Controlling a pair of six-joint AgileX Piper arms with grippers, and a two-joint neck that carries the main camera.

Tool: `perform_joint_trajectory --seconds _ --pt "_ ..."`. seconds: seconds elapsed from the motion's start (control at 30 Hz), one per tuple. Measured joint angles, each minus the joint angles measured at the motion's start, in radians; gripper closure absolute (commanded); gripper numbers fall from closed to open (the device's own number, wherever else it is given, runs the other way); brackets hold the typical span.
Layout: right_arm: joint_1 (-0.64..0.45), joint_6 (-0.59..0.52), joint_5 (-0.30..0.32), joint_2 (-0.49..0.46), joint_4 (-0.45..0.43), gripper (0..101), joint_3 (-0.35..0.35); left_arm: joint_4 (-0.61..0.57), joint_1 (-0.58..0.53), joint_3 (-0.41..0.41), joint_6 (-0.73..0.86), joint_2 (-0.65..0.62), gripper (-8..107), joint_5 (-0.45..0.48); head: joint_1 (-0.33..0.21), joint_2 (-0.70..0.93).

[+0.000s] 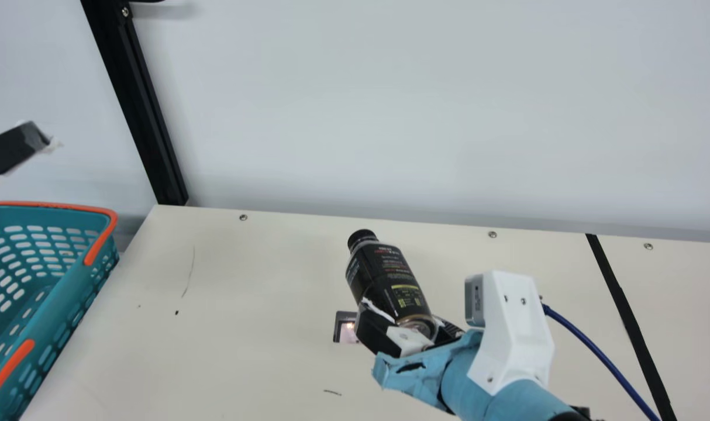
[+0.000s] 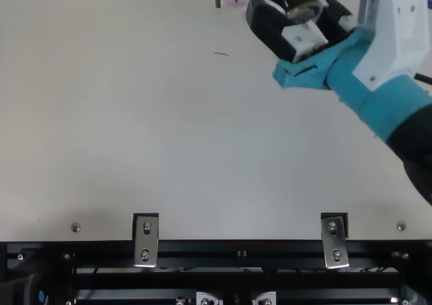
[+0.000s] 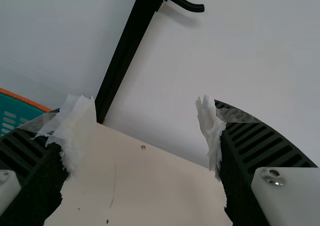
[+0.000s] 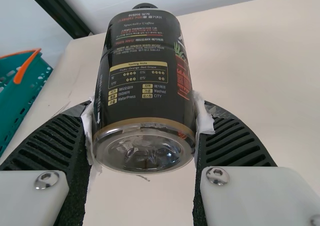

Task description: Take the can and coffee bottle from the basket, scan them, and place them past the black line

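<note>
"How will the bottle [image 1: 384, 275] handle?"
"Stiff and smooth, we think, perhaps slippery, with some weight if full. We'd keep hold of its lower sides."
"Its looks?"
"Black, gold-banded low down, tilted above the table [image 1: 244, 351] near the scanner [image 1: 347, 330]."
"Our fingers?"
"Our right gripper [image 4: 145, 116] clasps it from both sides; our left gripper [image 3: 145, 121] gapes wide, empty, near the basket [image 1: 80, 298]."

bright, even | soft shadow — black peg [image 3: 187, 3] | glints — bottle base [image 4: 145, 153]
</note>
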Motion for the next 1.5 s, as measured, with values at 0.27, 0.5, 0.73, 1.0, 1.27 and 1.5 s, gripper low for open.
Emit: perform_joint_trajectory --seconds 0.27,0.5,0.73,1.0,1.27,1.5 --pt "-0.04 0.048 -0.037 0.106 -0.111 101 -0.051 0.0 0.0 0.0 0.0 0.0 9 0.0 -0.005 0.0" --pt "-0.054 0.046 -0.037 0.188 -0.139 101 -0.116 0.0 0.0 0.0 0.0 0.0 9 0.0 -0.005 0.0" --pt "-0.04 0.01 -0.017 0.255 -0.115 101 -0.192 0.0 0.0 0.0 0.0 0.0 9 0.0 0.0 0.0" --pt "-0.023 -0.042 0.003 0.317 -0.063 101 -0.265 0.0 0.0 0.0 0.0 0.0 9 0.0 0.0 0.0" --pt "-0.019 -0.111 0.023 0.343 -0.011 101 -0.305 0.0 0.0 0.0 0.0 0.0 9 0.0 -0.005 0.0" --pt "-0.032 -0.22 0.051 0.359 0.049 101 -0.329 0.0 0.0 0.0 0.0 0.0 9 0.0 -0.005 0.0"
